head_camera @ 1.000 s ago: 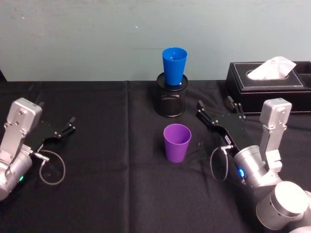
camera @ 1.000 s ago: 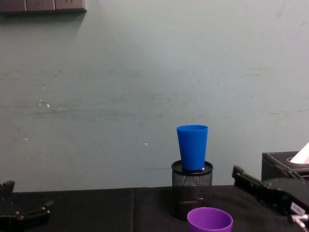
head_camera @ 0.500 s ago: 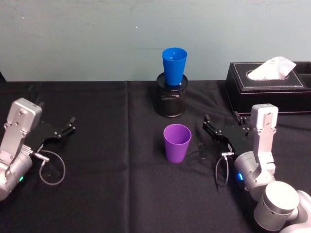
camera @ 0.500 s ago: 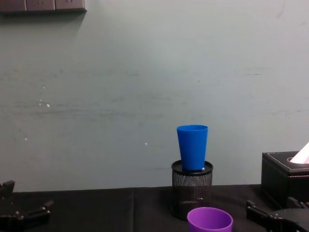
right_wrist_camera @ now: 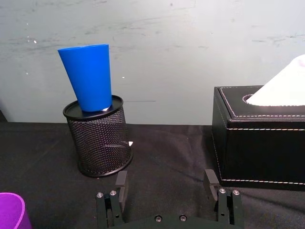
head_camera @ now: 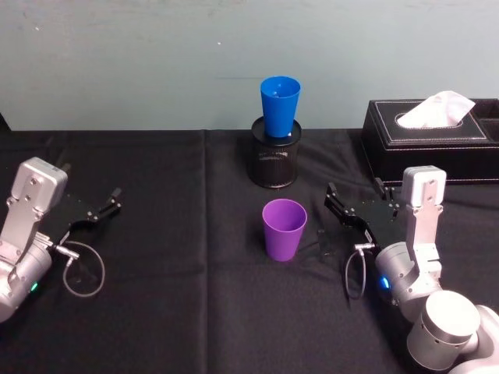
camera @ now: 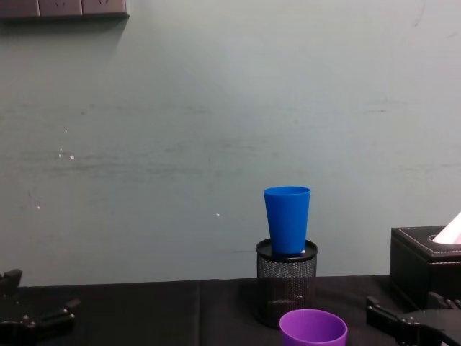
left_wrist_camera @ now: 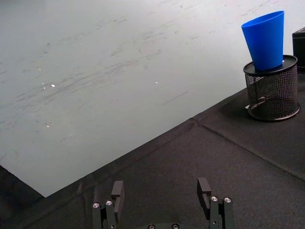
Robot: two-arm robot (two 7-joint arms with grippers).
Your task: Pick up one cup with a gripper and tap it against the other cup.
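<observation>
The purple cup (head_camera: 284, 229) (camera: 313, 328) (right_wrist_camera: 11, 211) stands upright on the black cloth, mid-table. Behind it the blue cup (head_camera: 280, 106) (camera: 287, 219) (right_wrist_camera: 87, 78) (left_wrist_camera: 265, 39) sits upright on top of a black mesh pen holder (head_camera: 275, 159) (right_wrist_camera: 99, 140). My right gripper (head_camera: 355, 201) (right_wrist_camera: 166, 186) is open, low over the cloth to the right of the purple cup and a short way from it, holding nothing. At the table's left side my left gripper (head_camera: 92, 187) (left_wrist_camera: 159, 192) rests open and empty.
A black tissue box (head_camera: 433, 139) (right_wrist_camera: 259, 133) with a white tissue stands at the back right, just beyond the right gripper. A pale wall (camera: 216, 130) runs along the table's far edge. Black cloth (head_camera: 179, 312) covers the whole table.
The right arm drew back and dropped lower, its gripper now sitting near the cloth right of the purple cup. Both cups and the left arm stayed put.
</observation>
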